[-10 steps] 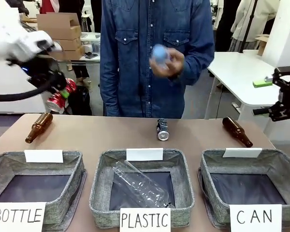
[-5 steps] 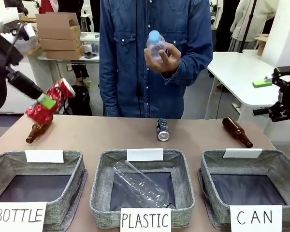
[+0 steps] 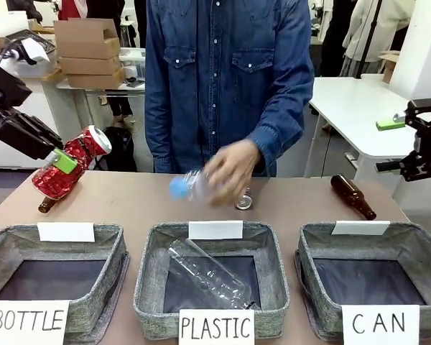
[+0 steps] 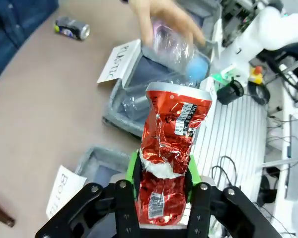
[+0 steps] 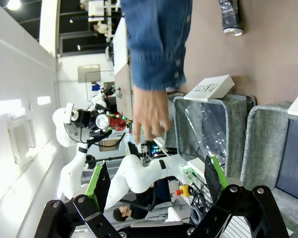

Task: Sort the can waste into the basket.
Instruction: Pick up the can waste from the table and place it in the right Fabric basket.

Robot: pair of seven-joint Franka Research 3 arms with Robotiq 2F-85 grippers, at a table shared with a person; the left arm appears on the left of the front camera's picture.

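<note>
My left gripper (image 3: pixel 62 162) hangs above the table's far left corner, shut on the crushed red can (image 3: pixel 70 164). Its green pads clamp the can's (image 4: pixel 171 141) lower half in the left wrist view, between the fingers of the left gripper (image 4: pixel 161 174). The dark can (image 3: pixel 243 200) lies at the table's far middle, partly behind a person's hand; it also shows as the dark can (image 4: pixel 72 28) and the dark can (image 5: pixel 231 17). The CAN basket (image 3: pixel 416 244) stands front right. My right gripper (image 3: pixel 422 154) is open beyond the table's right edge, its jaws wide around nothing in its wrist view (image 5: pixel 154 183).
A person's hand (image 3: pixel 230 172) holds a clear blue-capped bottle (image 3: pixel 187 186) low over the table behind the PLASTIC basket (image 3: pixel 147 287), which holds another clear bottle. The BOTTLE basket (image 3: pixel 111 244) stands front left. Brown bottles lie far right (image 3: pixel 352 195) and far left (image 3: pixel 45 205).
The person's hand brought the blue-capped bottle from chest height down to the table, in front of the dark can. My left gripper swung and tilted with the red can. The right arm stayed still.
</note>
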